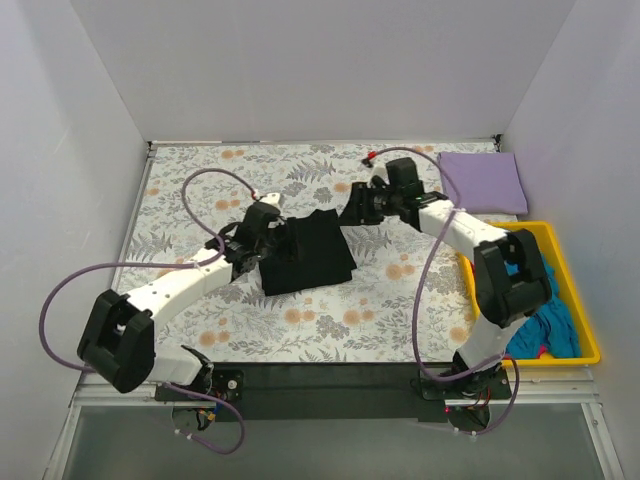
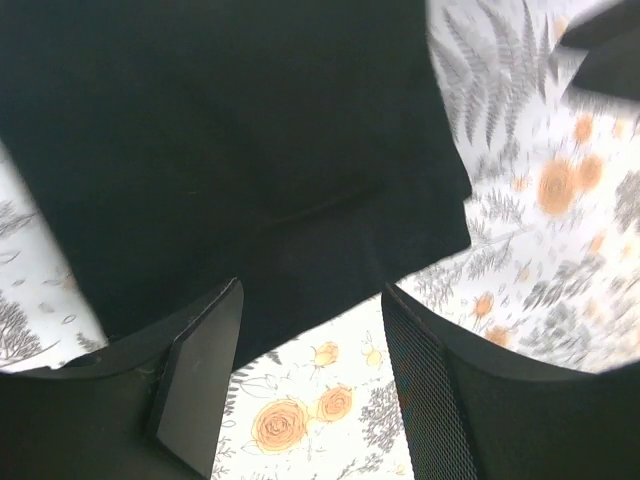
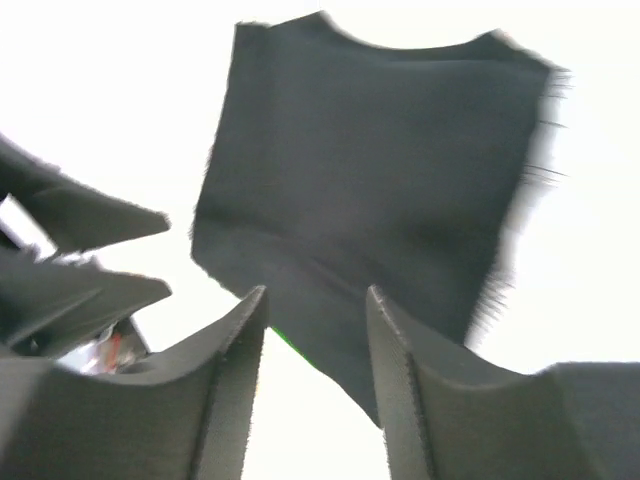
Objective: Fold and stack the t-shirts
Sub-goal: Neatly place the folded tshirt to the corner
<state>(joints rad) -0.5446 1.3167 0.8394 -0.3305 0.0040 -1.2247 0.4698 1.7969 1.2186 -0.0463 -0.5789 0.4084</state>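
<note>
Hovering at the left edge of the black t-shirt, the left end effector has its fingers apart, with the hem just past their tips. The shirt lies folded mid-surface on the floral cloth, slightly askew, its long axis running roughly left to right and its neckline curve on the far edge, near the right end effector, whose fingers also stand apart and empty at the shirt's far right corner. Further right, a folded lavender t-shirt lies in the far corner, and a yellow tray holds a teal t-shirt.
</note>
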